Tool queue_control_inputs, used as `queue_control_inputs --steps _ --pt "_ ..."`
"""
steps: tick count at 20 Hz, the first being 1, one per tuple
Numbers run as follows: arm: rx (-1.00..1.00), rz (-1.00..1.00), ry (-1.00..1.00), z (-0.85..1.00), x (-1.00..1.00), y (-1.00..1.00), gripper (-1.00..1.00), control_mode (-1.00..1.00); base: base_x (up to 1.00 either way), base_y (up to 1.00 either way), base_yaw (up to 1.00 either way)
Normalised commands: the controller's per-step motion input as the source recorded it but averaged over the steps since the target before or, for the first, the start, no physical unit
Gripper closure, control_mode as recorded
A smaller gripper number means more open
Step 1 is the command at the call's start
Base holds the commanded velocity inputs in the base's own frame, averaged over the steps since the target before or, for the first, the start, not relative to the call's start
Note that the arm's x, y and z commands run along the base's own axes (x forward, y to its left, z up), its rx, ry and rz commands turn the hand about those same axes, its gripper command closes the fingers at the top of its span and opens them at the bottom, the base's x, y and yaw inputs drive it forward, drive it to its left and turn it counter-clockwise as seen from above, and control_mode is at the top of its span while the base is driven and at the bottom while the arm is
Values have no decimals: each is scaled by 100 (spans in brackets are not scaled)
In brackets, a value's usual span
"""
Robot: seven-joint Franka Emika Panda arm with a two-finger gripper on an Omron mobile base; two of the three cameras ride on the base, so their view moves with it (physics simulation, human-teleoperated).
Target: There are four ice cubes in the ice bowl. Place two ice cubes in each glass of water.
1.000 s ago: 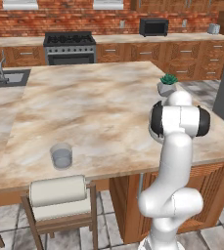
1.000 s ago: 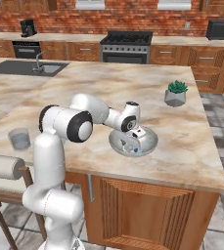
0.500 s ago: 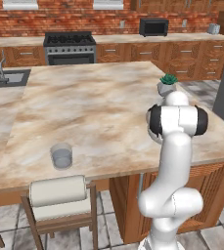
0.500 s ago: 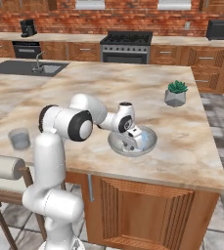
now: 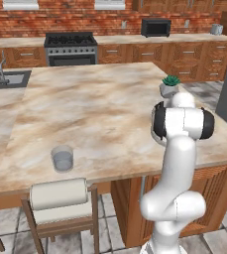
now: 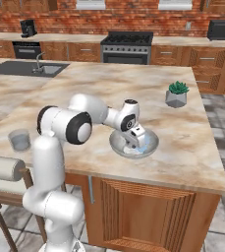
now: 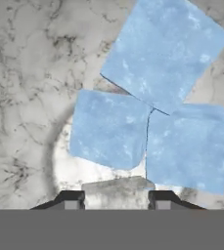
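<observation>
Hand view shows the end effector (image 7: 116, 199), wide a second ago, now clenched on the rim of the ice bowl (image 6: 118, 144), ready for lifting.

Arm stretched forward and low — pincer (image 6: 137, 144) pointing down, jaws half-closed.

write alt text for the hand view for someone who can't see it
Three light-blue translucent ice cubes lie close together on the mottled whitish-grey floor of the shallow round ice bowl. The two dark finger tips of the gripper rise at the bottom, just below the cubes.
</observation>
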Motion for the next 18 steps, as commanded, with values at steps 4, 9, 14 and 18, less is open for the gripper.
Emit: queue_control_inputs --steps 4,9,14,18 --pt "7 0 -1 100 -32 -3 100 -100 0 0 0" --pt "0 5 -32 84 -81 40 100 -100 0 0 0" --pt "-3 11 -40 61 -99 98 100 -100 0 0 0" --pt "-5 12 -35 56 -100 100 100 -100 0 0 0"
